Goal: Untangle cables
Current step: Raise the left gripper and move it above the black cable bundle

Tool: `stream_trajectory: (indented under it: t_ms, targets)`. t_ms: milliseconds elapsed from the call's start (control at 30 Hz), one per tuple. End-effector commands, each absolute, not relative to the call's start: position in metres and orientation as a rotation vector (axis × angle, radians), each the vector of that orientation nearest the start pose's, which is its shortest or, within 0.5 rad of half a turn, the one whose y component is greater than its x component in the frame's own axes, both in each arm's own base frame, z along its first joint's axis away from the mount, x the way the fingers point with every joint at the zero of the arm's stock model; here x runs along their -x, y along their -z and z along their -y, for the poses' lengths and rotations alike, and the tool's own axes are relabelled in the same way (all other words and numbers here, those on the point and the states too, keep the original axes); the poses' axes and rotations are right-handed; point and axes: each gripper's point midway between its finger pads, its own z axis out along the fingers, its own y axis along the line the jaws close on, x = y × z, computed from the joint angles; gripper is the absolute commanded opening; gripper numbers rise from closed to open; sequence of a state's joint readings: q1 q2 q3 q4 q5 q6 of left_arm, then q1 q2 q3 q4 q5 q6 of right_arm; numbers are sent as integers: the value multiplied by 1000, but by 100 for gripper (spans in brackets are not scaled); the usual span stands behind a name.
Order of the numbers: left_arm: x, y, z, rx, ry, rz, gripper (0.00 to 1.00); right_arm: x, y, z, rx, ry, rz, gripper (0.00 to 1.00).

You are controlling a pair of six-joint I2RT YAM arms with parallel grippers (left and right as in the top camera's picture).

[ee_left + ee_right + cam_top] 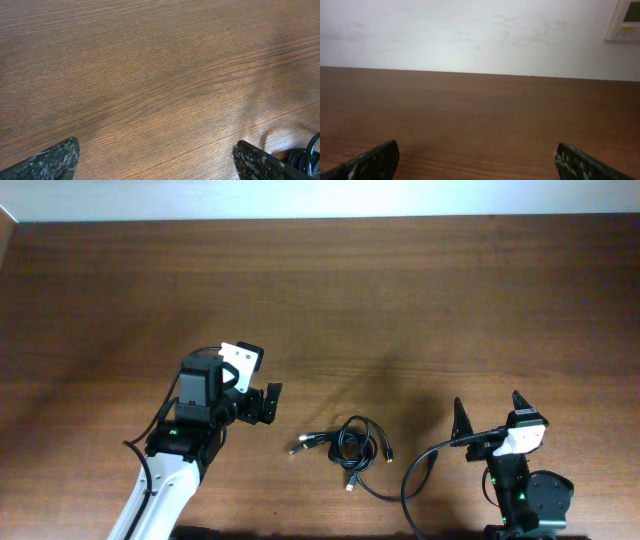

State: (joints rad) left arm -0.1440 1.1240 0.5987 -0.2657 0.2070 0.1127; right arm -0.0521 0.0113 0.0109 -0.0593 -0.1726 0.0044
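1. We find the cables bundled on the table by its near edge, between both arms.
2. The left gripper stands just left of them, jaws spread, holding nothing.
3. The right gripper sits well to their right, likewise spread and empty.

Cables: thin black cords, looped together in one small tangled bundle.
Plugs: silver-tipped ends poke out left of and below the loops.
Position: flat on the desk, near its front edge.
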Motion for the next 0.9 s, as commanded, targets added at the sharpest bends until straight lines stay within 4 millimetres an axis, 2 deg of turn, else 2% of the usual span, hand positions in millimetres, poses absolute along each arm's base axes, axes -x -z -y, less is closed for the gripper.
stream_trajectory:
  t_ms: [0,867]
  targets:
    - [-315,-117,85,-431,271,-2295,99,-245,-159,-16,72,-108,-1636,98]
    - [-314,-117,89,-443,300,-2291,99,-245,-159,-16,72,-108,-1636,98]
